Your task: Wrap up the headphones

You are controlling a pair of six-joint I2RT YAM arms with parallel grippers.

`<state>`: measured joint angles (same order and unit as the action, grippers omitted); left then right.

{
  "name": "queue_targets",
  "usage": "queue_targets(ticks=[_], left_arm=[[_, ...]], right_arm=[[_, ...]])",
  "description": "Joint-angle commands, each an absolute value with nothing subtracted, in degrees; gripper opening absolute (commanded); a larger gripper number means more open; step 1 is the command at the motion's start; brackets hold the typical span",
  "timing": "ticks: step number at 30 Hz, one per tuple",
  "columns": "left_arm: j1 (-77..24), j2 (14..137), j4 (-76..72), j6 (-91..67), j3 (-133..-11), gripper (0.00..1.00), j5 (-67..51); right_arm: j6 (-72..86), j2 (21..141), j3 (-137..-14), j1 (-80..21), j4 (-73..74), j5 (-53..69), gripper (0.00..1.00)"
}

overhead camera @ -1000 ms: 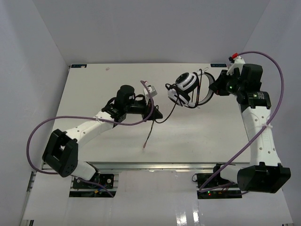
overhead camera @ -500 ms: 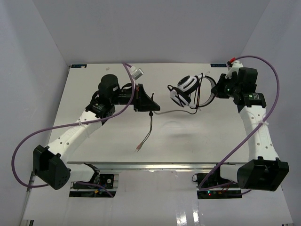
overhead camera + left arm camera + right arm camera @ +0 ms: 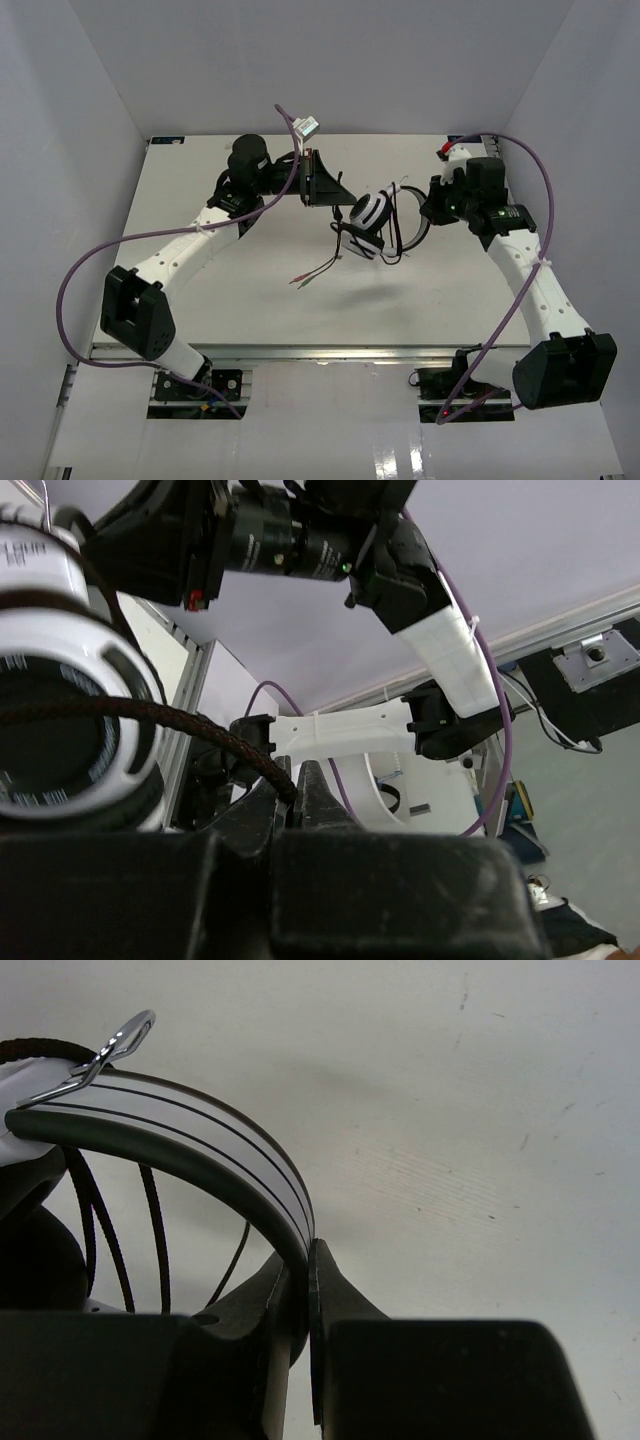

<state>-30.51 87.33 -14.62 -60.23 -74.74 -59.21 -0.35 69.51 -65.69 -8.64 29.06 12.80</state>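
The white-and-black headphones (image 3: pixel 368 215) hang in the air over the middle of the table, held between both arms. My right gripper (image 3: pixel 428 208) is shut on the headband (image 3: pixel 200 1135), which curves up and left from its jaws. My left gripper (image 3: pixel 340 195) is shut on the thin black braided cable (image 3: pixel 150 720), right beside a white earcup (image 3: pixel 70 670). The cable loops around the earcups, and its free end with reddish plugs (image 3: pixel 300 281) trails onto the table below.
The white table (image 3: pixel 250 300) has walls on three sides. Purple robot cables (image 3: pixel 90 260) arc beside each arm. A small white connector (image 3: pixel 307 126) sticks up above the left wrist. The right arm (image 3: pixel 440 640) fills much of the left wrist view.
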Motion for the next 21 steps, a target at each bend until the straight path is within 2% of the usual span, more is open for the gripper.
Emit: queue_targets(ticks=[1, 11, 16, 21], left_arm=[[-30.2, 91.0, -13.7, -63.6, -80.8, 0.00, -58.4], [-32.0, 100.7, -11.9, -70.9, -99.8, 0.00, -58.5], [-36.5, 102.5, -7.8, -73.2, -111.1, 0.00, -58.8], [-40.8, 102.1, -4.2, -73.1, -114.6, 0.00, -57.5]], right_arm=[[-1.7, 66.2, -64.6, -13.9, 23.6, 13.1, 0.08], [-2.9, 71.0, -63.1, -21.3, 22.6, 7.7, 0.08], [-0.5, 78.2, -67.4, -21.9, 22.4, 3.9, 0.08], [1.7, 84.0, -74.1, -21.9, 22.1, 1.3, 0.08]])
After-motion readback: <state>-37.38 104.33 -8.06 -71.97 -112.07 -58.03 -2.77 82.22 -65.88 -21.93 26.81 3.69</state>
